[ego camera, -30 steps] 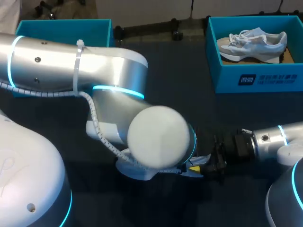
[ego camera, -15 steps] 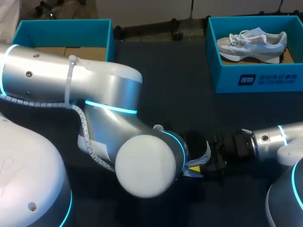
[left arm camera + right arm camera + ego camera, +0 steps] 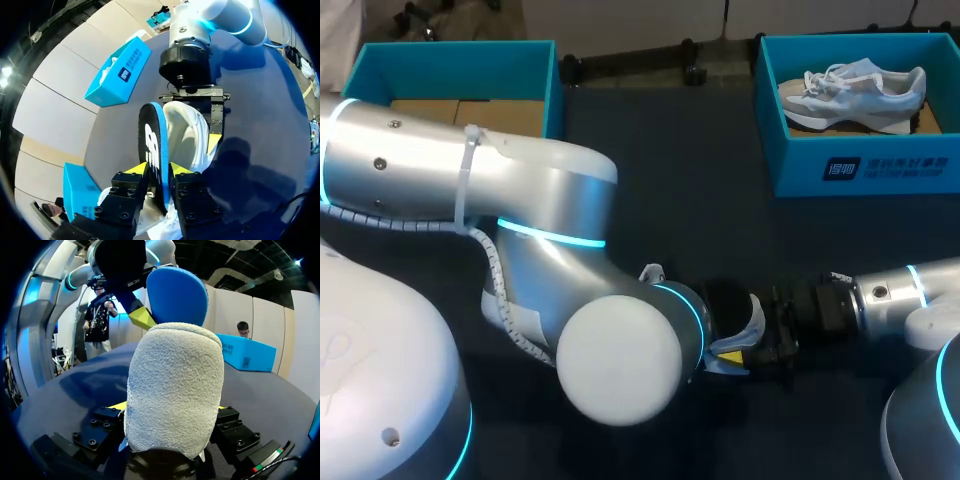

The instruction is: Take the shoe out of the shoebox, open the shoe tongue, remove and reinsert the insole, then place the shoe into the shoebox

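A: Need status on the left hand (image 3: pixel 157 170).

B: Clenched on the insole (image 3: pixel 151 145), one yellow tip pressing each face. Grips it on edge at one end, with the rest pointing straight ahead of the fingers. Black on one face, blue on the other.

A: And the right hand (image 3: pixel 170 410)?

B: Grasping the shoe (image 3: pixel 172 385) at the heel, a finger on either side. Holds it heel toward the right wrist, with the pale knit collar filling the space between the fingers.

A: Insole relative to shoe?

B: Just beside the white upper, seen from the left wrist. Rises beyond the heel collar, seen from the right wrist. Cannot tell how much, if any, sits inside.

A: Location on the bench (image 3: pixel 700 200)?

B: Roughly 5 o'clock from centre in the head view, with the two hands meeting there. Right arm (image 3: pixel 890 290) in from 4 o'clock, left arm (image 3: pixel 520 200) in from 9 o'clock, its elbow joint covering the left hand from above.

A: Boxes?

B: Shoebox (image 3: pixel 860 165) at 1 o'clock, containing a second shoe (image 3: pixel 855 85), grey-white, on its side. Another teal box (image 3: pixel 450 65) at 11 o'clock, brown card showing inside.
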`<state>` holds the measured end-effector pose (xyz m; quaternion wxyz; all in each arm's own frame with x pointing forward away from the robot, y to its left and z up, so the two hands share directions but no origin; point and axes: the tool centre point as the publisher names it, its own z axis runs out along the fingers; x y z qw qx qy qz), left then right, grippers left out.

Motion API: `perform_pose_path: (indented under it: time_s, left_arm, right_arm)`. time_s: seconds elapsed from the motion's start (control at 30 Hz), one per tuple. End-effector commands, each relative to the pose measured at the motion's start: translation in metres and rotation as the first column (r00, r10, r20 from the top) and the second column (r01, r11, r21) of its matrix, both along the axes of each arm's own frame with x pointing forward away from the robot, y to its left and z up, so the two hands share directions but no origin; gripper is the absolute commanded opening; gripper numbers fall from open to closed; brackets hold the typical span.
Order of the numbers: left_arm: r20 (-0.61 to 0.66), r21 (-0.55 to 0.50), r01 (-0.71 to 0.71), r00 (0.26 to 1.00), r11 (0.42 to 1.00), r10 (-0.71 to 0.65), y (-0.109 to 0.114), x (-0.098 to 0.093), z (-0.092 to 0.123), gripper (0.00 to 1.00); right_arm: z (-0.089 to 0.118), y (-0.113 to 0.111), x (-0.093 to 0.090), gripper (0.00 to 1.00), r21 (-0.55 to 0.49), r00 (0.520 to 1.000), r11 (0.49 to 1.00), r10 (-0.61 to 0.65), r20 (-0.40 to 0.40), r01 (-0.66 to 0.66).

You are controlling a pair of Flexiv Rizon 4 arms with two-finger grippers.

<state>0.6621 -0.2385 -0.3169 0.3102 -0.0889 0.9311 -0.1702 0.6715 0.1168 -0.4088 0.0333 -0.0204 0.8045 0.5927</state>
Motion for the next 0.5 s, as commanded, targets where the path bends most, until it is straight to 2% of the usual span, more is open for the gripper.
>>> perform_pose_path:
  time_s: [0.03, 0.07, 0.1, 0.13, 0.5]
  left_arm:
    - [0.01, -0.009, 0.002, 1.0, 1.0, -0.002, 0.004, -0.003, 0.002, 0.24]
    - [0.01, -0.008, 0.002, 1.0, 1.0, -0.002, 0.004, -0.003, 0.002, 0.24]
    - [0.022, -0.009, -0.005, 1.0, 1.0, 0.005, 0.002, -0.002, 0.002, 0.19]
    - [0.022, -0.009, -0.005, 1.0, 1.0, 0.005, 0.001, -0.001, 0.001, 0.0]
    - [0.045, -0.022, 0.001, 0.999, 1.0, 0.0, -0.02, 0.003, 0.008, 0.0]
  right_arm:
    - [0.0, 0.001, -0.001, 0.0, -0.006, 1.0, 1.0, 0.001, -0.001, -0.001]
    - [0.0, 0.001, -0.001, 0.0, -0.006, 1.0, 1.0, 0.001, -0.001, -0.001]
    - [0.0, 0.001, -0.001, 0.0, -0.006, 1.0, 1.0, 0.001, -0.001, -0.001]
    - [0.0, 0.001, -0.001, 0.0, -0.006, 1.0, 1.0, 0.001, -0.001, -0.001]
    - [0.0, 0.001, -0.001, 0.0, -0.006, 1.0, 1.0, 0.001, -0.001, -0.001]
